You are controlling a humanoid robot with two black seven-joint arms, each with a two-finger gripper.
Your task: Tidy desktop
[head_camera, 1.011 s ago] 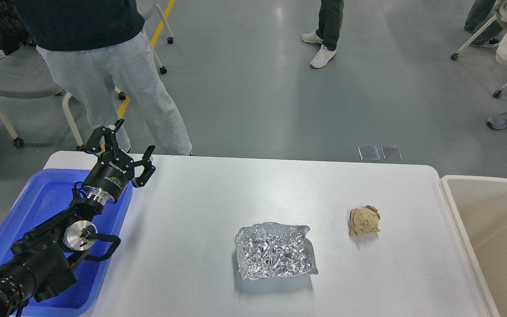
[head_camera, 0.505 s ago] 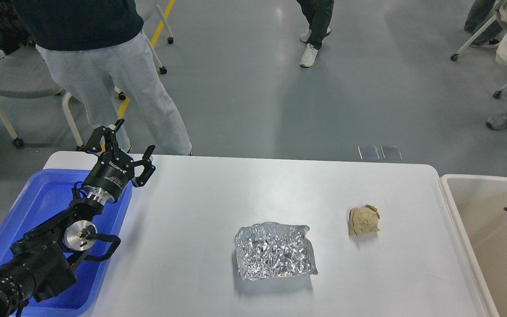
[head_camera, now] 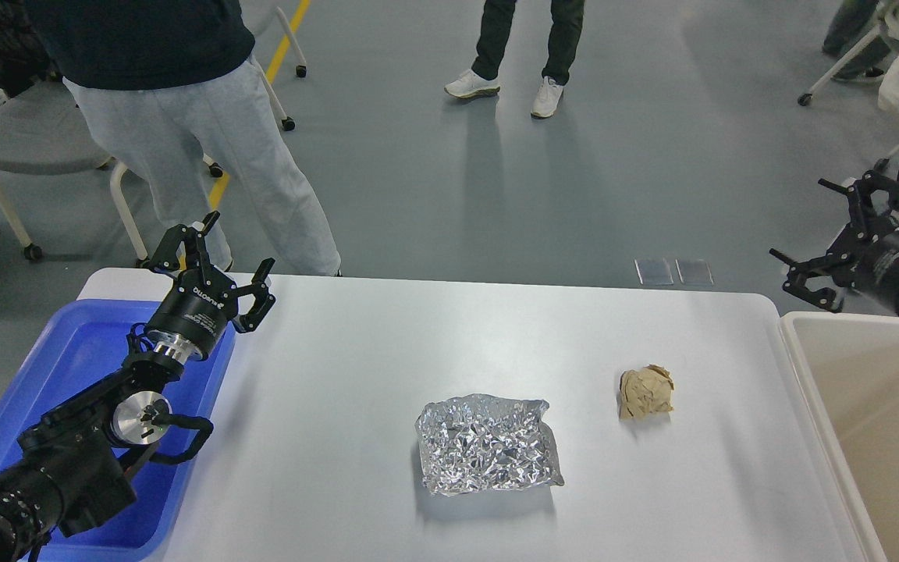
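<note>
The right gripper (head_camera: 830, 236) has risen above the beige bin (head_camera: 871, 437), fingers spread, seemingly empty. The left gripper (head_camera: 219, 256) hovers splayed over the blue tray (head_camera: 75, 351). Crumpled foil (head_camera: 488, 443) and a paper wad (head_camera: 646, 392) lie on the desktop (head_camera: 387, 351).

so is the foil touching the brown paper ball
Apart. The head view shows a plain strip of bare white desktop between the crumpled foil and the brown paper ball.

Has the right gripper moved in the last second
Yes. The right gripper has risen from low over the beige bin to above its far rim, fingers open, holding nothing.
</note>
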